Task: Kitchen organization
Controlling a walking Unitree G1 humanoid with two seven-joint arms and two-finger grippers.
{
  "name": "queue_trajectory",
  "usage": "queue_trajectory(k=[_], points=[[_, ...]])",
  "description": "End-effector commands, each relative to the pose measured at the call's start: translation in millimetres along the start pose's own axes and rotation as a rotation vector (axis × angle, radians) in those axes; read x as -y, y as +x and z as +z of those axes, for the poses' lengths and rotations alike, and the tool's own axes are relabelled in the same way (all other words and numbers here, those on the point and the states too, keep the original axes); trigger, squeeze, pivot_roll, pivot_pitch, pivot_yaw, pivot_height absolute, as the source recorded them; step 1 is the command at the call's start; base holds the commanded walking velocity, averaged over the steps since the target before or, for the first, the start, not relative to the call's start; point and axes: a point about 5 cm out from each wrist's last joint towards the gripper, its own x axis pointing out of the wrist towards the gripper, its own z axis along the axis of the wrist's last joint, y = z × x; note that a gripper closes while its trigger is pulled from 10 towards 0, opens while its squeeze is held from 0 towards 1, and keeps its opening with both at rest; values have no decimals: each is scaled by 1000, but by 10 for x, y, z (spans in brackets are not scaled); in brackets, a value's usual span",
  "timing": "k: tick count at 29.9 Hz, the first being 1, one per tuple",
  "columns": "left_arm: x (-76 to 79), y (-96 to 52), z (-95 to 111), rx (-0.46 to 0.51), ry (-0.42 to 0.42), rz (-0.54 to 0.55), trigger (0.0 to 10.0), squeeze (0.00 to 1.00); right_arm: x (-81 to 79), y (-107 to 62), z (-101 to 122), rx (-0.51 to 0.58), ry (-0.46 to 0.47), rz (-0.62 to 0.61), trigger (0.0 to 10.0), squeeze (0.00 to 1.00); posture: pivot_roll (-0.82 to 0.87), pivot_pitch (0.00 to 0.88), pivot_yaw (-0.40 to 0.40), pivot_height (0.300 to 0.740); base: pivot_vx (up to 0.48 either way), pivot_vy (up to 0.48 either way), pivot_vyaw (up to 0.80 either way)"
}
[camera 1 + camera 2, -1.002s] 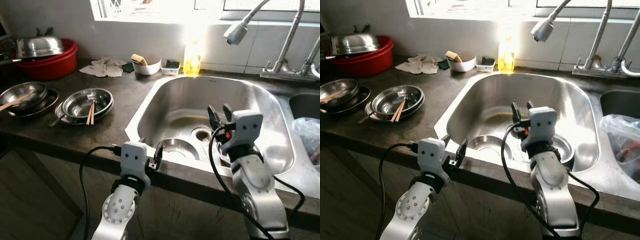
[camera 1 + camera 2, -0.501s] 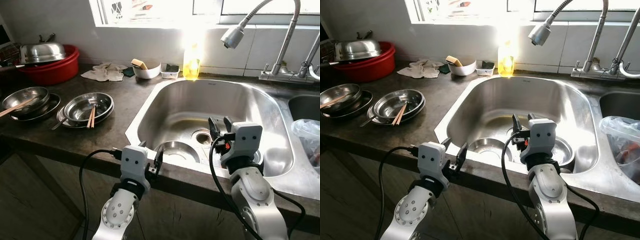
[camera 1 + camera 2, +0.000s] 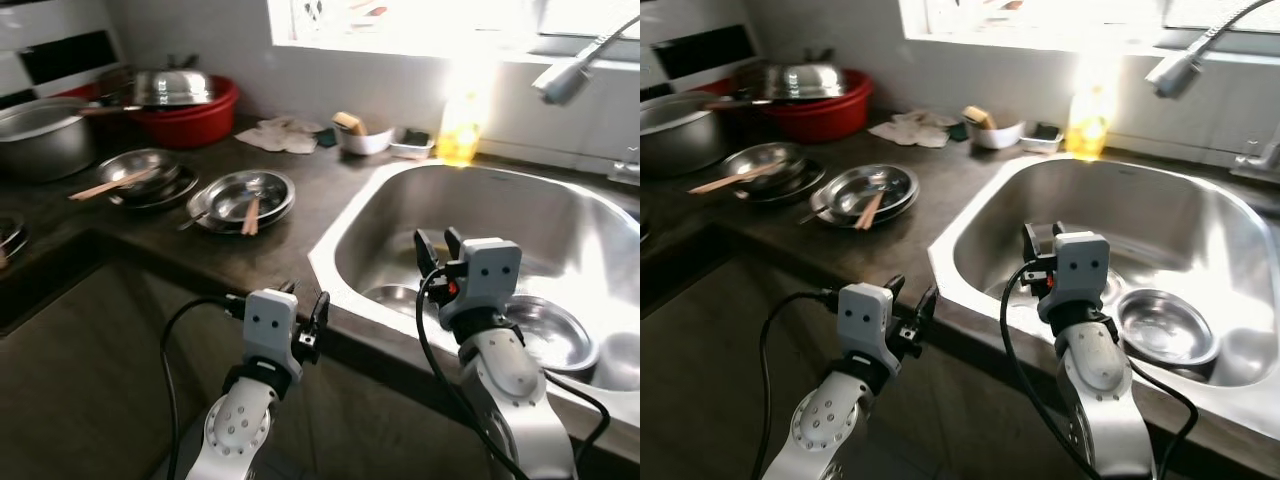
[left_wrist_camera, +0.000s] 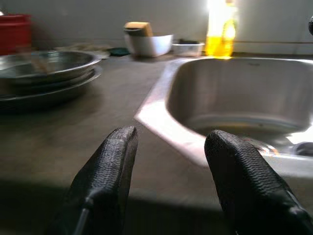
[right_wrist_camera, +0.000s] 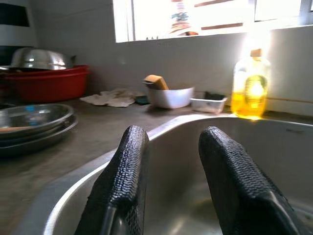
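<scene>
We were moving left along the counter, away from the sink (image 3: 330, 262), left gripper (image 3: 304, 318) and right gripper (image 3: 436, 248) both spread and empty, and judged moving on left towards the dishes on the counter came next.

Harsh window (image 3: 400, 20) glare, dim foreground

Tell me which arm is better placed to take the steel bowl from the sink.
Probably the right: the right gripper hangs open over the sink, near the steel bowl. The left gripper is outside, at the counter edge.
</scene>
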Motion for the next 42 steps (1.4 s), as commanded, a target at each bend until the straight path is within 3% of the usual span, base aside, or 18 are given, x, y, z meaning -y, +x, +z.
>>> queue_trajectory(k=[1,9,14,35,42], points=[[-21,-12,-30,-15,11,6,10000,0,-13,9,39,9,-1,3,10000,0,73,7,25,740,0,0,800],[-16,-11,-38,-21,10,4,10000,0,7,27,42,5,-3,1,10000,0,73,10,29,740,0,0,800],[-18,-11,-42,-27,10,4,10000,0,15,49,23,-14,13,2,10000,0,74,13,29,740,0,434,0],[-32,-12,-62,-28,24,7,10000,0,-24,114,44,-9,13,31,10000,0,78,11,16,740,0,56,0],[-28,-8,-67,-30,13,4,10000,0,-7,148,66,2,8,30,10000,0,77,7,18,740,400,39,0]])
